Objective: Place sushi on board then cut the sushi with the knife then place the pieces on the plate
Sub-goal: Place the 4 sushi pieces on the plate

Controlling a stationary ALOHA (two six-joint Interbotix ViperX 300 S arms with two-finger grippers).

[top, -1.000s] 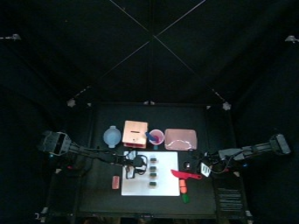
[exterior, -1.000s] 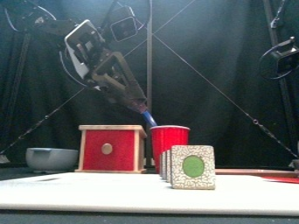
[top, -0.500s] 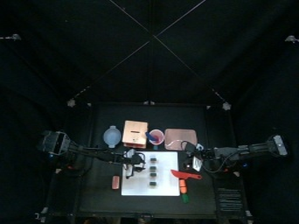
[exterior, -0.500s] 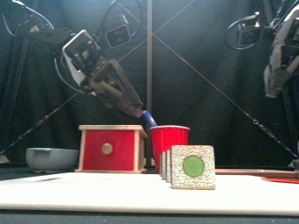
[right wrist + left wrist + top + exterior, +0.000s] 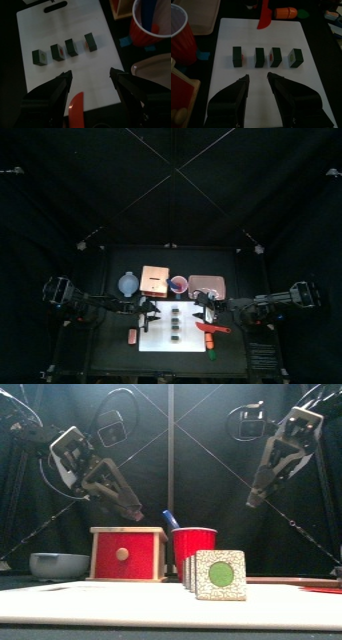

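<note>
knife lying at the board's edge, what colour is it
The knife is red; it shows best in the left wrist view.

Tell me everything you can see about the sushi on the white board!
The sushi is in four small separate blocks, dark green on the outside. From the front, the nearest face looks white and speckled with a green oval in the middle. The blocks stand upright in a row, with gaps between them, on the white cutting board. Nothing else touches them.
</note>
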